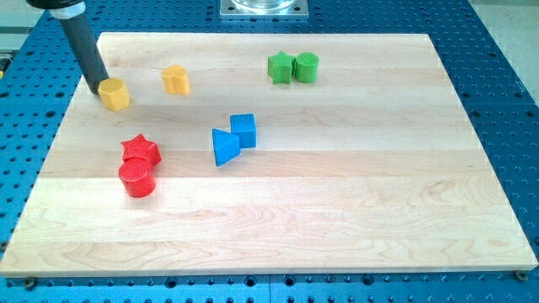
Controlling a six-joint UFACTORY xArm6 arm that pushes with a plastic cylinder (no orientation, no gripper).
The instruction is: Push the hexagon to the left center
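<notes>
Yellow hexagon block [115,94] sits in the upper left of the frame, on the pale wooden tabletop [337,210], close to its left edge. No long axis can be made out on it; its top face is roughly as wide as it is deep, and which way its corners point is too small to tell.

Camera view: my tip [97,88] is at the hexagon's upper-left side, touching it or just beside it; contact cannot be confirmed. The tool is a plain dark rod with no parts to open or close, leaning down from the frame's top-left corner.

Neighbours: a second yellow block [175,79], shape unclear, lies near to the right of the hexagon, apart from it. Below, left of centre, a red star [140,150] touches a red cylinder [137,178]. Near centre, a blue triangle [224,146] touches a blue cube [243,130]. At the top centre, a green star [280,67] sits against a green cylinder [306,66].

Bare wood lies between the hexagon and the red pair.
</notes>
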